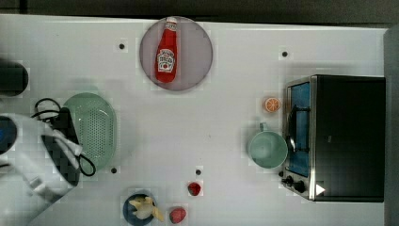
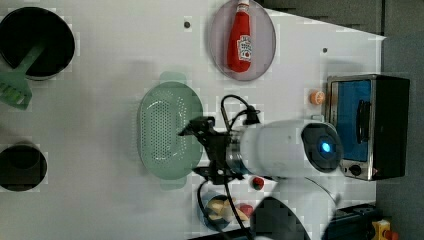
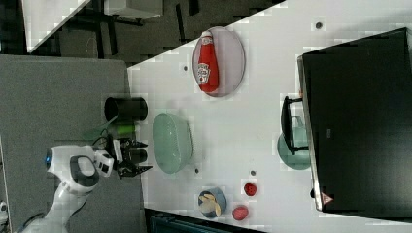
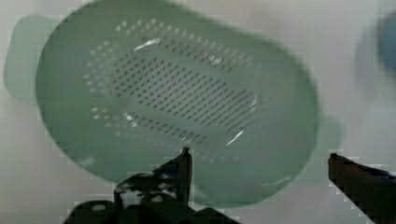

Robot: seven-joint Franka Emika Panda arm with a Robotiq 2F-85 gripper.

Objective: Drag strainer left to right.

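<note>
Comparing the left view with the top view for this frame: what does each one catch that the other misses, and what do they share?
Left view alone: a black round pot with a green spatula, and a second dark round container. Top view alone: the solid teal-green round cup beside the oven. Both: the open black gripper, the pale mint-green perforated oval plastic strainer, red ketchup bottle on a grey round plate, and silver toaster oven.

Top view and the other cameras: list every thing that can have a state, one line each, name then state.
strainer: upright on the table, empty, not gripped.
gripper: open, well above the strainer, holding nothing.
ketchup bottle: lying flat on the round plate, cap on.
cup: upright, empty, by the toaster oven.
toaster oven: door shut.
blue bowl: holds pale food pieces.
</note>
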